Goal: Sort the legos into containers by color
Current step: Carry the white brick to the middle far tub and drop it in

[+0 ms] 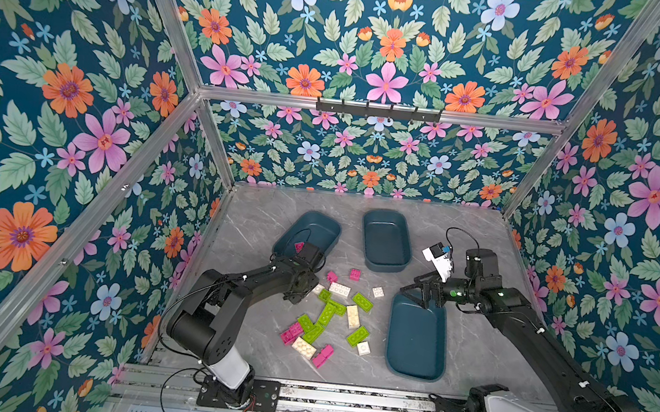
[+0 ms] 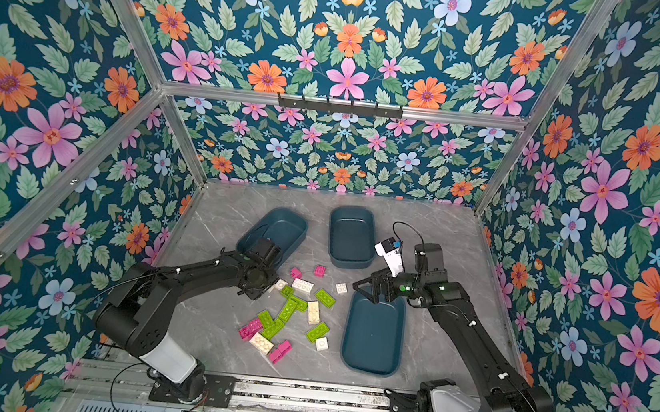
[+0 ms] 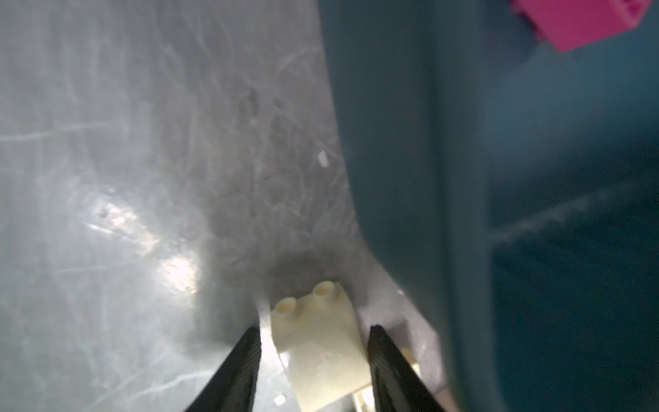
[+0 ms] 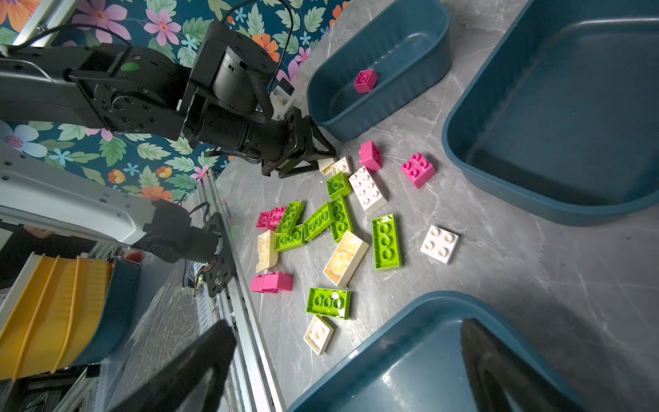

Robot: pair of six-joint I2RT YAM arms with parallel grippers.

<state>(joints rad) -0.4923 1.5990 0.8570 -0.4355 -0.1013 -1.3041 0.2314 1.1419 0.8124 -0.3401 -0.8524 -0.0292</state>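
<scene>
Grey marble table [image 1: 260, 216] inside a flower-papered booth, seen from above. Three teal containers on it: a far-left tub [image 1: 318, 224] with a single pink brick [image 4: 365, 80] inside, and a far-middle tub [image 1: 385, 242] and a near-right tub [image 1: 415, 349], both bare. Between them, loose legos [image 1: 327, 314] in pink, green and cream, all on the table.

Left gripper [image 3: 313, 330]: reaches low at the pile's far edge, just beside the far-left tub's wall. Straddles a small cream brick [image 3: 321, 349] lying on the table, one black finger on each side. Thin slivers of gap on both sides, so not clamped yet. Probably goes for this outlying brick because of the room around it for the fingers.

Right gripper [image 1: 413, 298]: hangs spread wide and empty over the far end of the near-right tub. Probably parked there to keep clear of the left arm and avoid a clash over the pile.

Sorting barely begun, judging by the one brick binned.
</scene>
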